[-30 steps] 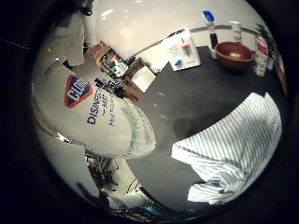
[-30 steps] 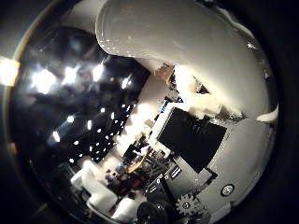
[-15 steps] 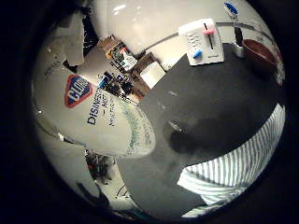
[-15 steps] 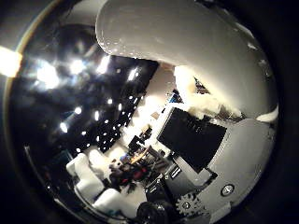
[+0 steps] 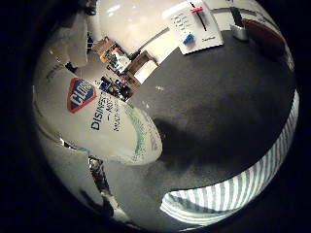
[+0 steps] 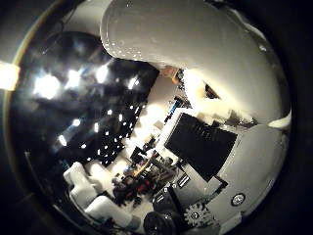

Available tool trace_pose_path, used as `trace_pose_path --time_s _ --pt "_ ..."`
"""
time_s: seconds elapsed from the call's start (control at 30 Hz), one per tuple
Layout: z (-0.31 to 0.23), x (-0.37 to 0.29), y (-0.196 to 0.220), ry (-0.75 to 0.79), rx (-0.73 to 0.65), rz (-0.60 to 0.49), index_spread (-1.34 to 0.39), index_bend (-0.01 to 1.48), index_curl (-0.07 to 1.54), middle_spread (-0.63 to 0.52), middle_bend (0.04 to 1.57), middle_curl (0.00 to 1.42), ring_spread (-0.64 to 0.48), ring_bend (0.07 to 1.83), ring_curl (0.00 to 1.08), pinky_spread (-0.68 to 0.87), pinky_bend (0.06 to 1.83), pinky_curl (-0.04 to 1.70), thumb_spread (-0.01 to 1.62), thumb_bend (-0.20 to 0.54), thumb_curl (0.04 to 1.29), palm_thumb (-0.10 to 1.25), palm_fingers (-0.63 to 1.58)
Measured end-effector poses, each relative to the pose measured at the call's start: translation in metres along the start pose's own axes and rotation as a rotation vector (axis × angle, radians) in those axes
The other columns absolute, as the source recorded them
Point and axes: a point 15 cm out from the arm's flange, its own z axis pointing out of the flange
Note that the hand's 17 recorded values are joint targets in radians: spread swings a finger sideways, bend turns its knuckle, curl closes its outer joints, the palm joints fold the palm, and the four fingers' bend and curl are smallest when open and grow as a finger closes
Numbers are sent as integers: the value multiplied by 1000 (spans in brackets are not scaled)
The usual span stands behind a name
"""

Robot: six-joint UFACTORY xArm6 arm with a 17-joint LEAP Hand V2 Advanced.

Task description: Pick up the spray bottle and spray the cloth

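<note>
While the hand [image 6: 220, 161] holds the spray bottle [image 5: 97, 121] close against the palm, the dark table [image 5: 214, 111] fills most of the little finger side view under it. The bottle is white, with a red and blue label, and it takes up a big part of both palm views, so it is very near to the cameras. In the thumb side view its curved white body passes just beside the white and black parts of the hand, and the fingers [image 6: 93, 191] curl round toward it. The bottle hangs above the table and throws a dark shadow on the surface.

The striped cloth [image 5: 233, 194] lies flat on the table at the near edge of what is visible, apart from the bottle, with bare table between them. At the far side of the table stands a white toaster [image 5: 197, 26] with a red lever and a blue knob, and beside it stands a brown bowl [image 5: 265, 34], only partly in view.
</note>
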Motion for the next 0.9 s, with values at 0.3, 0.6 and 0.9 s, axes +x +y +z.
trace_pose_path --time_s 0.3,0.6,0.9 --pt "-4 3 -1 7 0 7 -504 564 581 -289 958 577 -331 1177 472 -559 1123 453 829 -40 788 604 905" --pt "-16 12 4 41 -54 -19 -503 420 496 -272 558 424 -115 906 323 88 1196 454 1049 -38 491 323 343" --pt "-27 0 -4 61 -80 -33 -403 332 431 -154 412 362 159 705 210 558 1109 331 1020 -28 393 293 253"
